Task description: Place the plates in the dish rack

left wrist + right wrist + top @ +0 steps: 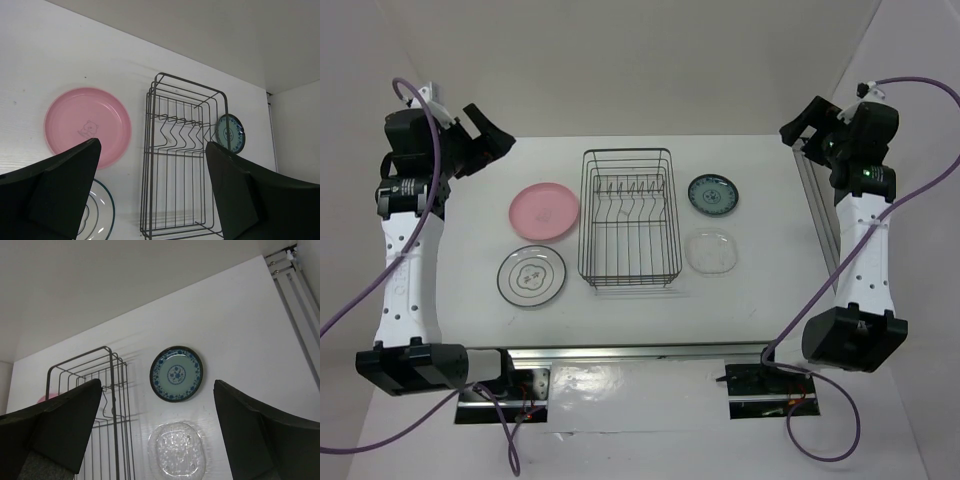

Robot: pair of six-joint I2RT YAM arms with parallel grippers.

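Dish rack: The black wire dish rack (627, 218) stands empty at the middle of the white counter (770, 300). Its long side runs away from you.
Prongs: The row of upright prongs (632, 187) sits in the rack's far half, with no plate in any slot.
Pink plate: The pink plate (544, 211) lies flat on the counter to the left of the rack, beside its far half and not touching the wire.
White plate: The white plate (531, 276), with a dark rim and a centre motif, lies flat on the near side of the pink one. A narrow gap separates the two.
Teal plate: The teal plate (712, 194), the smallest of the four, lies flat to the right of the rack, level with the prongs.
Glass plate: The glass plate (710, 251) lies flat on the near side of the teal one, close to the rack's right wall.
Left hand: Your left hand (492, 140) hangs raised over the counter's far left corner. Its fingers are spread wide and grip nothing, and its wrist view frames the pink plate and the rack between them.
Right hand: Your right hand (798, 128) hangs raised over the far right corner. Its fingers are also spread wide around nothing, and its wrist view shows the teal and glass plates between them.
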